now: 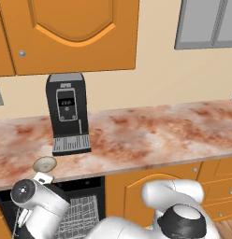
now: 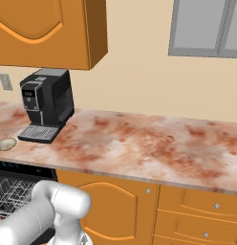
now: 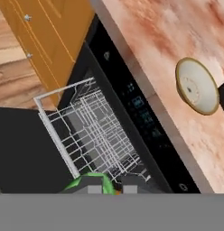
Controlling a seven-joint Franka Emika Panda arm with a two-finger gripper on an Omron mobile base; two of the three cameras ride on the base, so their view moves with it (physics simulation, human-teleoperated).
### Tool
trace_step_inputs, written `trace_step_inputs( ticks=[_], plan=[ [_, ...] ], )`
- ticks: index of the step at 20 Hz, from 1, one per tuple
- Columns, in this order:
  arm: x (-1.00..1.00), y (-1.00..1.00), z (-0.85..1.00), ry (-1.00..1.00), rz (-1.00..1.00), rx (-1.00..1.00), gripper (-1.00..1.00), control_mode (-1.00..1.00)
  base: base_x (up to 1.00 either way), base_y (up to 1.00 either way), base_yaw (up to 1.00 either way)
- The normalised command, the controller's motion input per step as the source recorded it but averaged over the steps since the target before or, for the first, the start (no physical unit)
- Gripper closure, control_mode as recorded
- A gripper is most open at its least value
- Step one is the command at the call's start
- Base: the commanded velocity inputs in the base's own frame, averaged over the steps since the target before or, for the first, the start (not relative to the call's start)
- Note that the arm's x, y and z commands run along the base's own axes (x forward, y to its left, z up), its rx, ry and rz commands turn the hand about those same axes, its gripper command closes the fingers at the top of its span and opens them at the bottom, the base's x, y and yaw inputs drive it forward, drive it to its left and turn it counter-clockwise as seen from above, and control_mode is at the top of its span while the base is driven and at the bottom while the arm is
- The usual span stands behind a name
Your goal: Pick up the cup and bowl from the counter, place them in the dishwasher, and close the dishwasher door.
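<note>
Marbled tabletop (image 1: 150, 135) under orange cabinets, coffee machine (image 1: 67, 112) standing on it. Bowl (image 3: 197, 85) resting near tabletop front edge, just beside machine's tray. Dishwasher (image 3: 132, 108) below, door (image 3: 23, 149) dropped open, wire rack (image 3: 93, 131) pulled out. Claw (image 3: 109, 187) pinched shut on cup (image 3: 86, 182), over the rack.
</note>
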Motion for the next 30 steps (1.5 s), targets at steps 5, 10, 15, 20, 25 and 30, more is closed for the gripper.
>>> trace_step_inputs(
  ticks=[5,10,15,20,25,30],
  plan=[
    [0.0,0.0,-0.54,0.0,0.09,-0.38,1.0,-1.0,0.0,0.0,0.0],
    [0.08,0.0,-0.6,0.0,0.08,-0.21,1.0,-1.0,0.0,0.0,0.0],
    [0.19,0.0,-0.67,0.0,0.07,-0.11,1.0,-1.0,0.0,0.0,0.0],
    [0.35,0.0,-0.64,0.04,0.02,-0.07,1.0,-1.0,0.0,0.0,0.0],
    [0.36,0.0,-0.63,0.05,0.01,-0.11,1.0,-1.0,0.0,0.0,0.0],
    [0.33,0.07,-0.75,0.07,0.01,-0.14,1.0,-1.0,0.0,0.0,0.0]
  ],
)
